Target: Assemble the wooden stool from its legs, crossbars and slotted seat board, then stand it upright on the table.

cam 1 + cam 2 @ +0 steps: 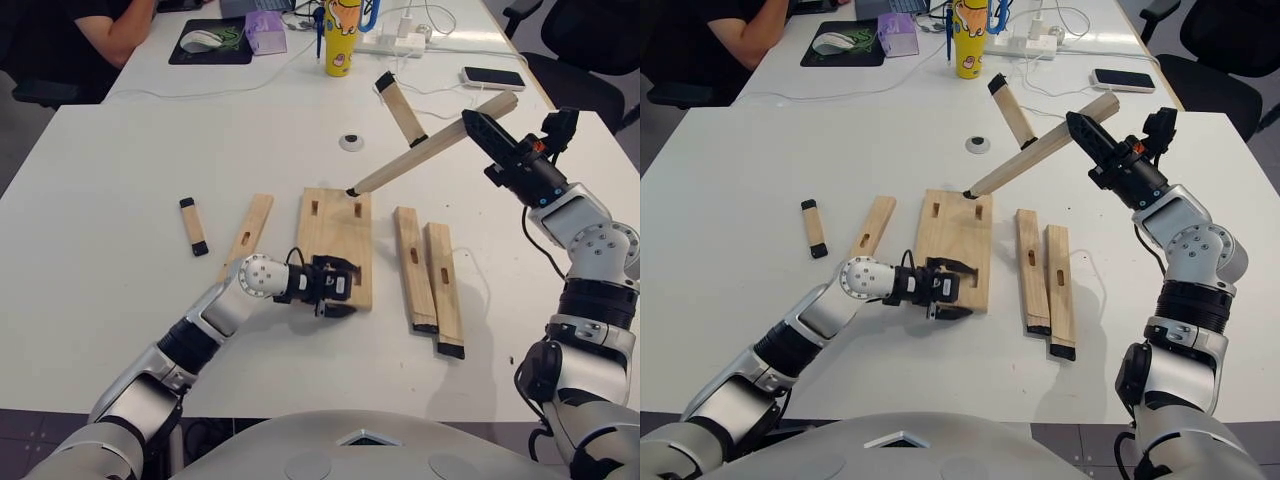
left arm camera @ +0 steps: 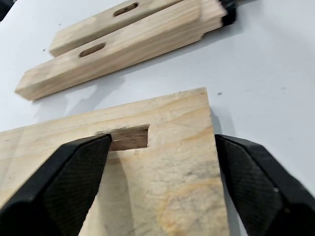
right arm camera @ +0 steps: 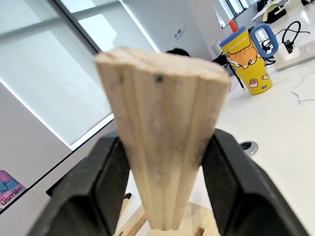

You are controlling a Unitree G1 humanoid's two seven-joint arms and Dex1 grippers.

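A flat, pale wooden seat board with rectangular slots (image 1: 332,238) lies in the middle of the white desk (image 1: 120,170), its long sides running from the near edge toward the far one. The left gripper (image 1: 342,288) sits at the board's near end. Its black fingers (image 2: 74,172) are spread apart, one over the board's top beside a slot and the other just off the board's near edge. Whether they press on the wood cannot be told.

The right gripper (image 1: 475,128) is raised over the right half of the desk and clamped on a long, pale wooden leg (image 1: 420,155). The leg slopes down to the left, and its black-tipped lower end hovers over the board's far edge, near the far right slot.

Just to the right of the board two more legs lie flat side by side – the inner slotted leg (image 1: 410,265) and the outer slotted leg (image 1: 443,285) – with their black tips toward the near edge. On the board's left lies another slotted wooden leg (image 1: 247,232). Farther left, and apart from it, is a short wooden crossbar with black ends (image 1: 193,226). A wooden bar with black ends is joined to the held leg and held up with it. A yellow mug (image 1: 340,38) and a dark phone (image 1: 492,77) stand on the desk beyond.
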